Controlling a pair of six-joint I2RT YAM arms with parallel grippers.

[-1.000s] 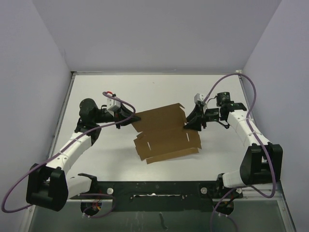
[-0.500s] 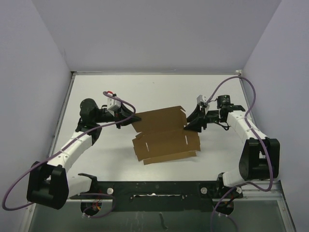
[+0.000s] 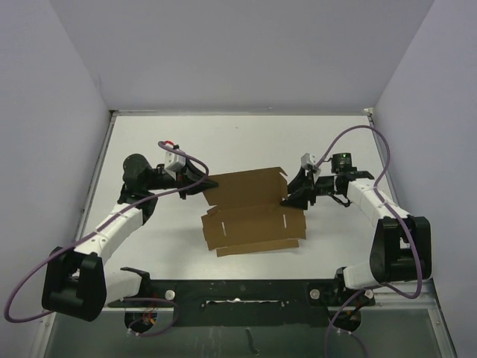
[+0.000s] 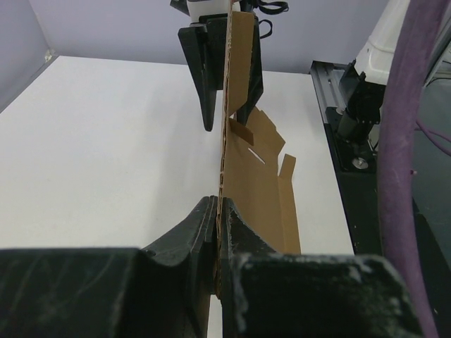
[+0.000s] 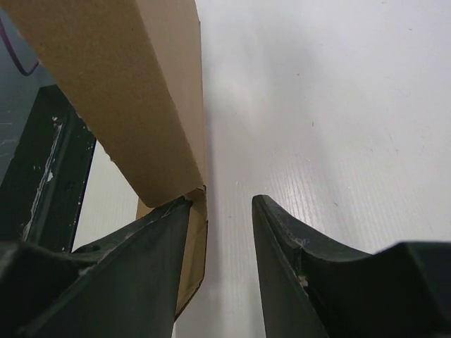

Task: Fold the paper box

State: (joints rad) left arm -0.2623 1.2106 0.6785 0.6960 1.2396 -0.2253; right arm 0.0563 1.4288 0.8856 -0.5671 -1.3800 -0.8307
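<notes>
1. One white table [image 3: 246, 142] carries everything, with both arm bases at its 6 o'clock edge in our top view.
2. Near the table's middle we see the paper box [image 3: 253, 216], a brown die-cut sheet with slits and tabs. Its 12 o'clock panel stands up off the surface between the grippers, while its 6 o'clock panels hang below it, off the table.
3. At the sheet's 10 o'clock corner sits the left gripper [image 3: 205, 181]. In its wrist view the jaws are pinched tight on the thin cardboard edge, which stands upright between them.
4. At the sheet's 3 o'clock edge sits the right gripper [image 3: 291, 196]. Its jaws stand narrowly apart with bare table showing between them. One finger seems to touch a folded cardboard edge, though we cannot be sure from that close view.
</notes>
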